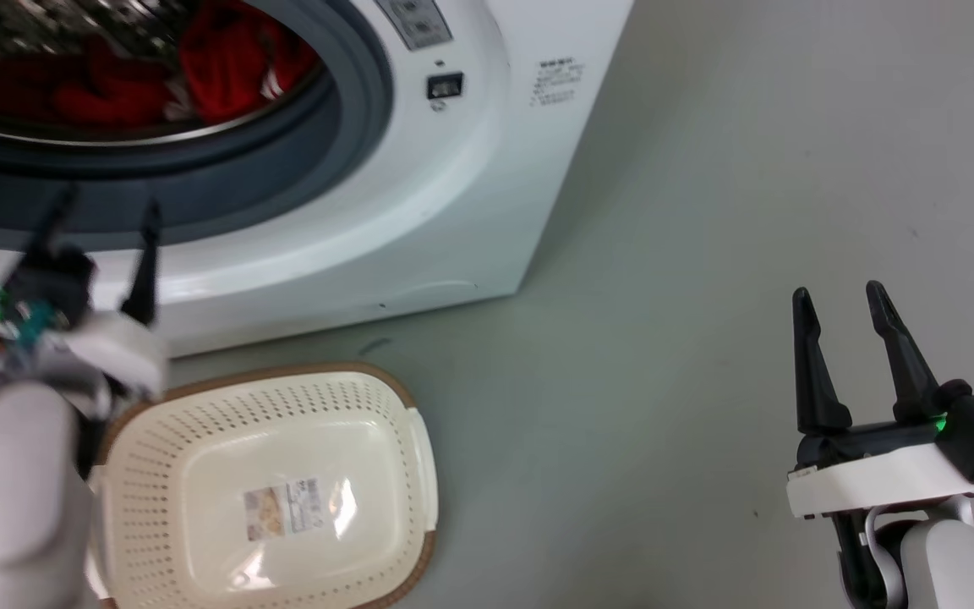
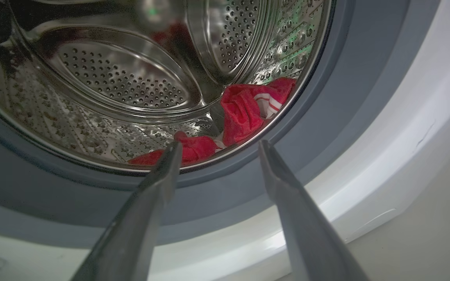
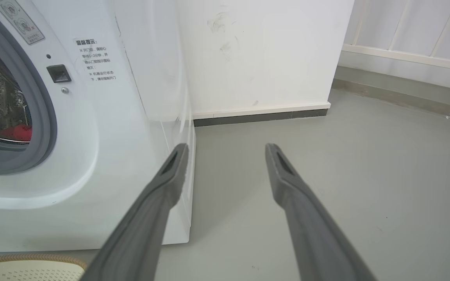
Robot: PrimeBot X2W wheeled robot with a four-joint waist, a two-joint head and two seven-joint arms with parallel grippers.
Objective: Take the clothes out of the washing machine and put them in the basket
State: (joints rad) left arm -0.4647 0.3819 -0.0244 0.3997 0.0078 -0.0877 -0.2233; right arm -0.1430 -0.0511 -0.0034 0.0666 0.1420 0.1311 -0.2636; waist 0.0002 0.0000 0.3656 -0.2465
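Observation:
The white washing machine (image 1: 419, 211) fills the upper left of the head view, its grey-rimmed porthole open. Red clothes (image 1: 225, 59) with white stripes lie low in the steel drum, and the left wrist view shows those clothes (image 2: 248, 109) near the drum's front lip. My left gripper (image 1: 106, 216) is open and empty, pointing up at the lower rim of the porthole, outside the drum. The cream basket (image 1: 267, 491) with a brown rim stands on the floor in front of the washer, holding no clothes. My right gripper (image 1: 838, 296) is open and empty over the bare floor at the right.
Grey floor (image 1: 707, 254) stretches to the right of the washer. In the right wrist view a white wall (image 3: 264, 54) with a dark skirting stands behind the washer's side. A corner of the basket (image 3: 25, 267) shows at the bottom left there.

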